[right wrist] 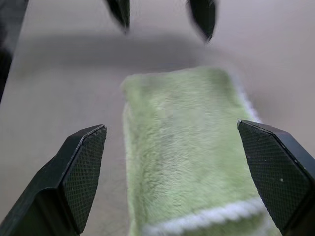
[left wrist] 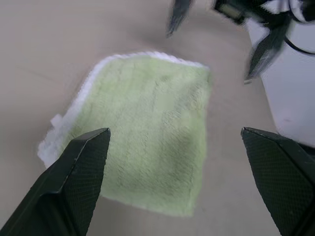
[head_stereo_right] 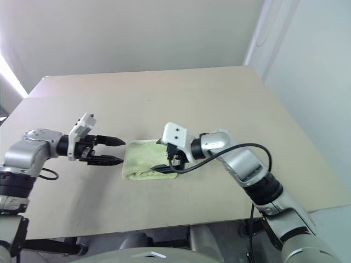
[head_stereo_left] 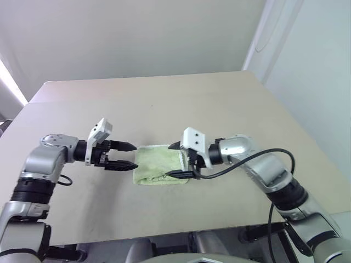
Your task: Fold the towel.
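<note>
- Left eye view: folded light-green terry towel (head_stereo_left: pixel 159 163) lies on the beige counter (head_stereo_left: pixel 164 104).
- Left gripper (head_stereo_left: pixel 128 155) and right gripper (head_stereo_left: pixel 176 160), both released, flank it empty.
- Lift clear without snagging the fold.

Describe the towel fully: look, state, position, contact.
The towel is small, light green and fluffy like terry, with white stitched edging along some edges. It lies folded into a compact rectangle, flat on the beige table, between the left gripper and the right gripper. Both jaws stand open, and neither holds it.
</note>
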Controlling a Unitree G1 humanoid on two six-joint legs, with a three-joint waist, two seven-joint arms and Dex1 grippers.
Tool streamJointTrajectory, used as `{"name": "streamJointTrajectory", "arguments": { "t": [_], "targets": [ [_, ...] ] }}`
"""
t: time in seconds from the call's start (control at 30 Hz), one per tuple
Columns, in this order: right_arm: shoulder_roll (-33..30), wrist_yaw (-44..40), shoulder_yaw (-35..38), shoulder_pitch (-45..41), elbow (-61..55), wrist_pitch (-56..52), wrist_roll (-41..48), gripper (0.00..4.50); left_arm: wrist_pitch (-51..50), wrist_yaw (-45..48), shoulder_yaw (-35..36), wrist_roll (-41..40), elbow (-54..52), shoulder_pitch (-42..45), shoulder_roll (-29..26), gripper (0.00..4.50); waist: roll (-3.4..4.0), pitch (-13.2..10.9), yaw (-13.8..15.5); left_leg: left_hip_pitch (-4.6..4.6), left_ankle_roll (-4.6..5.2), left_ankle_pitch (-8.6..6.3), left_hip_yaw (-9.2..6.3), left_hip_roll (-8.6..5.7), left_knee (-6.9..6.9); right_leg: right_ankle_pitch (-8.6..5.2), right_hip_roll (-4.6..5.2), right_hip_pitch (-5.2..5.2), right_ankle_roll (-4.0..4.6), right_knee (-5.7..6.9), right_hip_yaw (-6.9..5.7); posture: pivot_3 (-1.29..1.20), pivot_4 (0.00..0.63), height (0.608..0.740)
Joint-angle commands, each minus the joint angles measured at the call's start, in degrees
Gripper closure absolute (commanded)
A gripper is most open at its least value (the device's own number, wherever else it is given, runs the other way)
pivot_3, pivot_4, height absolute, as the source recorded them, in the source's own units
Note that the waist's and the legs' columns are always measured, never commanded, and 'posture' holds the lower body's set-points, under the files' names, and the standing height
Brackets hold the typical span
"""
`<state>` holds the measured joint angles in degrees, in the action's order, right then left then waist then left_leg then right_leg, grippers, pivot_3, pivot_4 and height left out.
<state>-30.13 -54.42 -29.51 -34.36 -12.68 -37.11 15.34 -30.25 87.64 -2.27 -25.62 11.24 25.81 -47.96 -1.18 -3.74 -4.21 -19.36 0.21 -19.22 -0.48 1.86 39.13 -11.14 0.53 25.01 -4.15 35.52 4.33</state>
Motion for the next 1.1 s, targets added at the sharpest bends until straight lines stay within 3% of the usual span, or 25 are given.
{"name": "streamJointTrajectory", "arguments": {
  "t": [0.03, 0.2, 0.6, 0.97, 1.1],
  "targets": [
    [1.22, -1.54, -2.99, -1.66, 2.54, 4.19, -4.09, 0.0, 0.07, 1.94, 2.45, -1.71, -3.02, -1.62, -2.92, 0.01, 0.02, -0.01, 0.06, -0.02, 0.0, 0.0, 0.0, 0.0, -0.02, -0.01, 0.0, 0.03, -0.01, 0.0, 0.0, 0.0, 0.0, 0.712],
    [2.91, -2.3, -5.89, -1.48, 3.78, 8.0, -8.33, 0.0, 2.96, 2.49, 1.82, -0.51, -5.71, -5.77, -4.72, 0.01, 0.0, -0.01, 0.2, -0.09, 0.0, 0.0, 0.02, 0.0, -0.02, -0.02, 0.01, 0.1, -0.01, 0.01, 0.0, 0.0, 0.0, 0.712],
    [5.63, 3.43, -9.07, 0.31, 13.84, 19.08, -21.76, 0.0, 4.3, 0.84, -0.48, 0.95, -4.8, -4.3, -2.63, 0.01, -0.01, -0.01, 0.11, -0.06, -0.01, 0.0, 0.02, -0.01, 0.03, -0.01, 0.01, 0.09, 0.01, 0.08, 0.0, 0.0, 0.0, 0.712],
    [4.47, -2.71, -6.81, 2.56, 10.88, 20.06, -20.35, 0.0, 6.64, 1.13, -1.2, 2.17, -2.0, -3.86, -2.1, 0.01, -0.02, 0.0, 0.11, 0.0, -0.01, 0.0, 0.01, -0.01, 0.03, -0.02, 0.01, 0.05, 0.01, 0.14, 0.01, 0.0, 0.0, 0.712],
    [5.39, -1.51, -8.0, 2.35, 13.91, 21.9, -23.21, 0.0, 7.54, 0.8, -1.54, 2.9, -0.9, -3.37, -1.39, 0.01, -0.02, 0.0, 0.1, 0.0, -0.01, 0.0, 0.02, -0.01, 0.03, -0.02, 0.01, 0.05, 0.01, 0.14, 0.01, 0.0, 0.0, 0.712]
  ]
}}
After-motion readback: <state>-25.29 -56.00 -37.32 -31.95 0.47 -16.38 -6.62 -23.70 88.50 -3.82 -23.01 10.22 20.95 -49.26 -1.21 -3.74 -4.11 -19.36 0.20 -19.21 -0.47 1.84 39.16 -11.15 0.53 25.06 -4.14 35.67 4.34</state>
